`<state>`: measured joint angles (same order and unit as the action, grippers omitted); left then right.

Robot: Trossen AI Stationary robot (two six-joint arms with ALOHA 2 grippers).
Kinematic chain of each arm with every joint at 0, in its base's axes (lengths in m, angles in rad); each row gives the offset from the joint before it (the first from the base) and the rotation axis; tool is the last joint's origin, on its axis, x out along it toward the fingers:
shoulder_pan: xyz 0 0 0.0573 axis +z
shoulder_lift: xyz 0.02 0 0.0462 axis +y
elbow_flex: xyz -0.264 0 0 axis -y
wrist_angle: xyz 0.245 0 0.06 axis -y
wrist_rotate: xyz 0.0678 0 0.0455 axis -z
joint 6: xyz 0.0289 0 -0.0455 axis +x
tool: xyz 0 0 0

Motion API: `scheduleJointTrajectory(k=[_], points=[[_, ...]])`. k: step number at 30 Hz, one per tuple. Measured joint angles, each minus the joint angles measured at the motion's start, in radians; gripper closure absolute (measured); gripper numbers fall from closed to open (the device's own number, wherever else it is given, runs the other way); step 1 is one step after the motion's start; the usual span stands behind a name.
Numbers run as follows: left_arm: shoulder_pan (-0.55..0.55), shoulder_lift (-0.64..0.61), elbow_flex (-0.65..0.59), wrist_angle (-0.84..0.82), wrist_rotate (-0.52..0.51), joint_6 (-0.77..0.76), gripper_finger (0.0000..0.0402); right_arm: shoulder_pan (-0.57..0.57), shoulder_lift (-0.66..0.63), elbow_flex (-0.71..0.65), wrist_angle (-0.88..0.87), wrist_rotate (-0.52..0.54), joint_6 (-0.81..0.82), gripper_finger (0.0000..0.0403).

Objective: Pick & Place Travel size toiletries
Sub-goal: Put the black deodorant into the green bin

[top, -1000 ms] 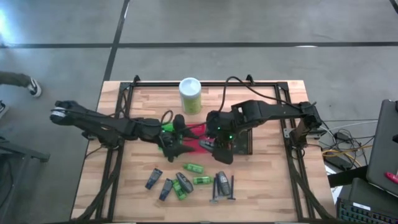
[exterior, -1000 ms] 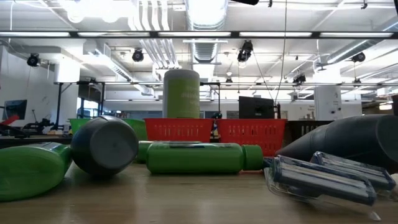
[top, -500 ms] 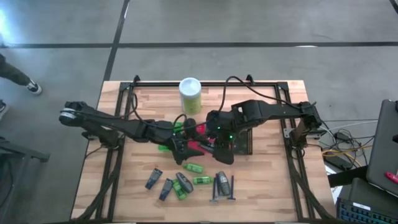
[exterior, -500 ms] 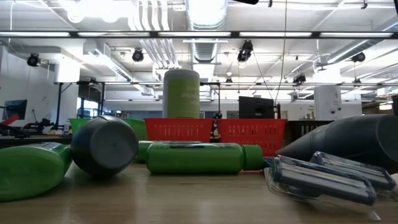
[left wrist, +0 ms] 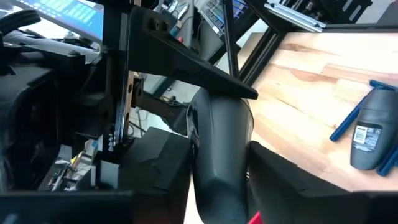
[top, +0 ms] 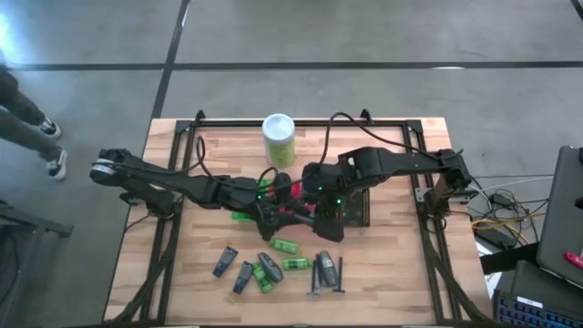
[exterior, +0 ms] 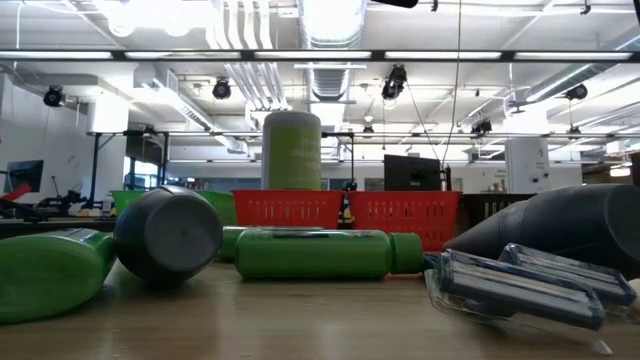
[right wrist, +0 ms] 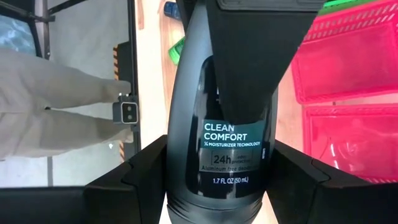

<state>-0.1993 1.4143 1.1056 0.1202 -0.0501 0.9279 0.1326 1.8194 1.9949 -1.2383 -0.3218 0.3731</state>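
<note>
Both grippers are on the same dark grey tube. My left gripper (top: 273, 217) reaches in from the left to the table's middle, over the green basket (top: 248, 193) and red basket (top: 293, 193); the tube (left wrist: 217, 155) shows in the left wrist view. My right gripper (top: 315, 215) hangs beside it by the black basket (top: 353, 211), with the same tube (right wrist: 230, 124), labelled CLEAN COMFORT. Loose toiletries lie flat near the table's near edge: dark tubes (top: 228, 260), green mini bottles (top: 285, 246) and razors (top: 339, 273). My left gripper pinches the dark grey tube's body (left wrist: 214, 180) between its two fingers (left wrist: 155, 168), one on each side. The tube lies along the fingers and points forward past them, clear of the table. My right gripper pinches the same tube by the lower body (right wrist: 230, 180), near the printed label, between the two fingers (right wrist: 146, 168). The tube runs along the fingers, its capped end (right wrist: 261, 37) pointing away. It is held above the red basket (right wrist: 354, 68) and the table.
A tall green white-lidded canister (top: 279, 138) stands behind the baskets. The two grippers are close together at the table's middle. In the low view the green bottles (exterior: 315, 253) and razors (exterior: 520, 285) fill the foreground. A person (top: 27, 109) walks past the table's left side.
My left gripper has moved toward the table's right and slightly toward its near edge, from over the green basket to close beside my right gripper. The right arm has kept still. The person at the left has walked on.
</note>
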Motion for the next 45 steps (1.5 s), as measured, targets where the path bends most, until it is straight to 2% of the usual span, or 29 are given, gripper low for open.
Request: scheduleJointTrajectory(k=[4, 9, 21, 28, 32, 37, 41, 45], points=[[0.0, 0.0, 0.003, 0.0, 0.005, 0.002, 0.0275, -0.001, 0.0, 0.0, 0.001, -0.005, 0.0, 0.0192], [-0.001, 0.0, 0.003, 0.002, 0.005, 0.001, 0.0261, -0.002, 0.0, 0.005, -0.001, -0.005, 0.001, 0.0188], [-0.013, 0.0, 0.003, -0.004, 0.007, 0.001, 0.0281, -0.002, 0.0, 0.016, -0.025, -0.002, 0.019, 0.0102], [-0.013, -0.003, 0.003, -0.028, 0.001, 0.003, 0.0282, -0.002, 0.0, 0.027, -0.049, 0.005, 0.02, 0.0108], [-0.013, -0.008, 0.003, -0.083, -0.052, 0.006, 0.0282, -0.002, 0.0, 0.047, -0.077, 0.026, 0.02, 0.0109], [-0.012, -0.031, 0.003, -0.161, -0.136, -0.015, 0.0282, -0.002, 0.0, 0.098, -0.178, 0.125, 0.02, 0.0089], [-0.012, -0.059, 0.002, -0.257, -0.272, -0.073, 0.0282, -0.001, 0.0, 0.147, -0.258, 0.245, 0.026, 0.007], [-0.014, -0.11, -0.01, -0.309, -0.404, -0.178, 0.0283, 0.0, 0.0, 0.195, -0.308, 0.317, 0.038, 0.0054]])
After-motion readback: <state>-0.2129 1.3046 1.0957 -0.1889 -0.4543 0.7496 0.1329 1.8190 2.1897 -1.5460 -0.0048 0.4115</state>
